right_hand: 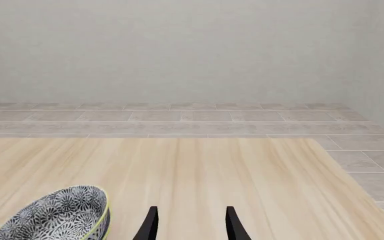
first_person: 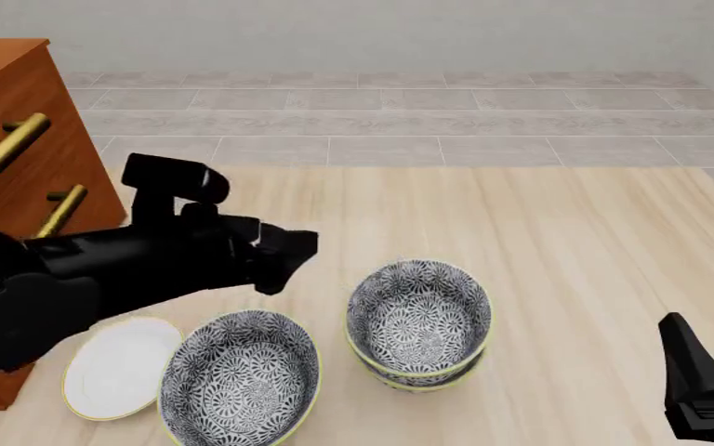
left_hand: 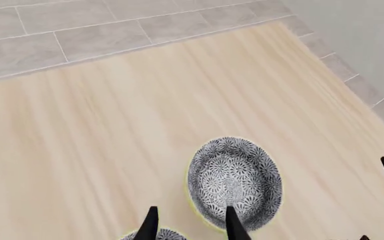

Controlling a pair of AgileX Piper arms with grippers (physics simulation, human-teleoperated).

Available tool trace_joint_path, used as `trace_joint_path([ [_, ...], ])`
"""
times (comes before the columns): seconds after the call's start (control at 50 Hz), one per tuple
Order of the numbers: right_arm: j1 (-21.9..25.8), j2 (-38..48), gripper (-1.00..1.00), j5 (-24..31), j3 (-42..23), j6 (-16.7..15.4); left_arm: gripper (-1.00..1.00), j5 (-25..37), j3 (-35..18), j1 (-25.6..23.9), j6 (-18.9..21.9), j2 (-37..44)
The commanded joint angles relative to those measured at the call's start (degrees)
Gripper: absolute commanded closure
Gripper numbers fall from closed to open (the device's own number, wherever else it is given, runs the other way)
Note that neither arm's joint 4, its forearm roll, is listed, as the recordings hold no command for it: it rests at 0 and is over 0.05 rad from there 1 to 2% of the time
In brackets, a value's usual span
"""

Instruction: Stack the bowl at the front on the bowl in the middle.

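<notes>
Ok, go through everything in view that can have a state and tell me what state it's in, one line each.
Stacked bowls: one nested in another, upright, empty on top.
Front bowl: alone on the table, upright, empty, ungripped.
White plate: flat, empty, beside the front bowl.
Left gripper: open, holding nothing, above the bowls.
Right gripper: open, holding nothing, off to the right.
Wooden cabinet: drawers look closed.

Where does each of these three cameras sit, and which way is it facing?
Front view: fixed above and behind the arms, looking forward and down at the table; shows the left gripper, the front bowl, the stacked bowls and the white plate.
Left wrist view: behind the left gripper, looking down on the stacked bowls.
Right wrist view: behind the right gripper, looking level across the table.
Front and left wrist views share the stacked bowls.
</notes>
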Motion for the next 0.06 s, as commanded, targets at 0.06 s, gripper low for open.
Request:
trace_joint_path([
  [0.06, 0.0, 0.0, -1.0, 0.0, 0.0, 0.0, -1.0, 1.2, 6.4, 0.5, -1.4, -11.2],
])
